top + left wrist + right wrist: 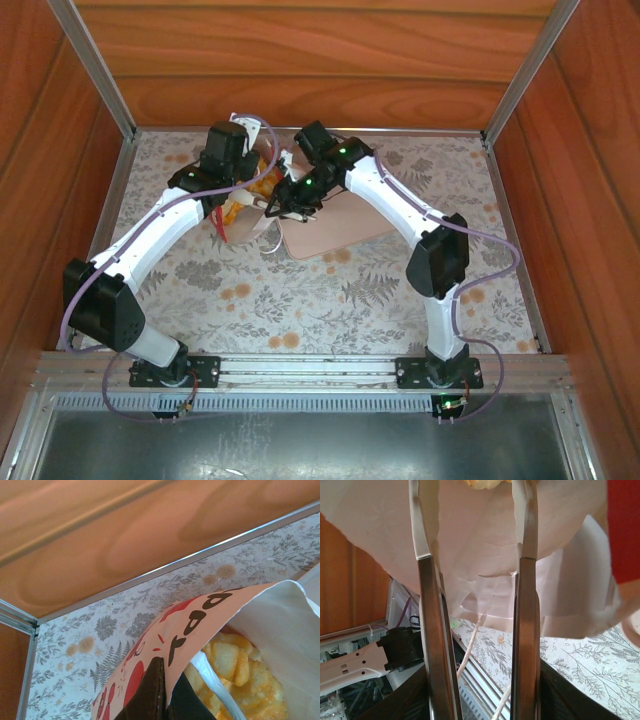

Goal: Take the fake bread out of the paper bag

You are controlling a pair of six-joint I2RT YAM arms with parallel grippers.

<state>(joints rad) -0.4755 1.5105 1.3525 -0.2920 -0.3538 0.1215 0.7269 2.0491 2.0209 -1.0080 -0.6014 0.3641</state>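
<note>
Paper bag [200, 625] rim in left gripper [165, 692], fake bread [240, 670] inside, open table [100, 630] beyond.

The bag [200, 625] was pale pink outside with red shapes and dark brown lettering, white inside. The bread [240, 670] was glossy golden-yellow. The counter [300, 300] bore grey ferns and orange blossoms on cream. At the bag's four o'clock the tray [340, 235] was beige. The walls [300, 60] were reddish wood; the arms [170, 230] white with black joints.

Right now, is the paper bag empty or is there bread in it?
Not empty. The left wrist view looks into the open mouth of the paper bag, where several golden pieces of fake bread lie piled inside.
</note>
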